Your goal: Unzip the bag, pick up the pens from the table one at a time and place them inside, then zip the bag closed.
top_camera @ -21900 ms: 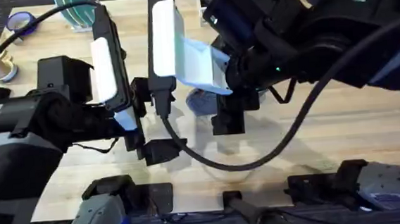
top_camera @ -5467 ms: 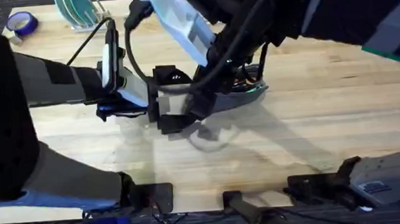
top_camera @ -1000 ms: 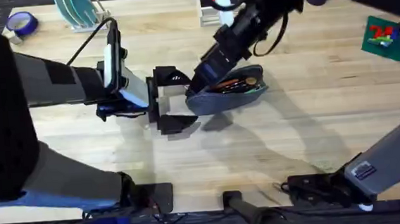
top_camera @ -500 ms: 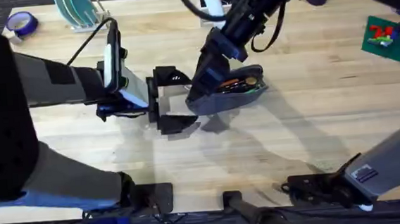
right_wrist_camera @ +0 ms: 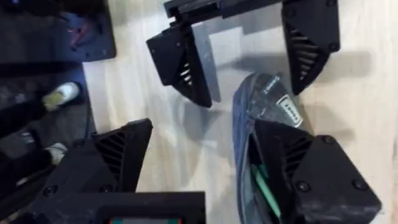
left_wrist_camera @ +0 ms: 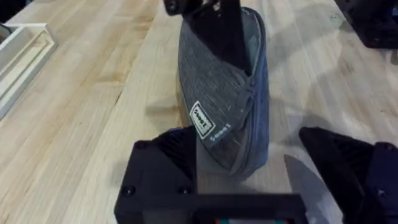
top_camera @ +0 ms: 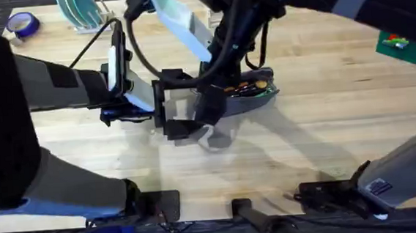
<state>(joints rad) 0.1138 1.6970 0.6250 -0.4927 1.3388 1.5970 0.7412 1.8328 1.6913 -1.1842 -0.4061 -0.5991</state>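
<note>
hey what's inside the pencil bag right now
Pens lie inside the open bag: green ones show through the gap, with orange and dark ones in the overhead view. The right gripper and the fabric cover the rest, so no count.

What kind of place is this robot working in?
Probably a lab or workshop: a big wooden table, a roll of blue tape at its far corner, and two robot arms working over a pencil pouch.

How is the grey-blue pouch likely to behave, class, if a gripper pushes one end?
The bag is probably floppy: its fabric wrinkles. It may slide on the smooth table. Pens inside could shift and add slight weight.
</note>
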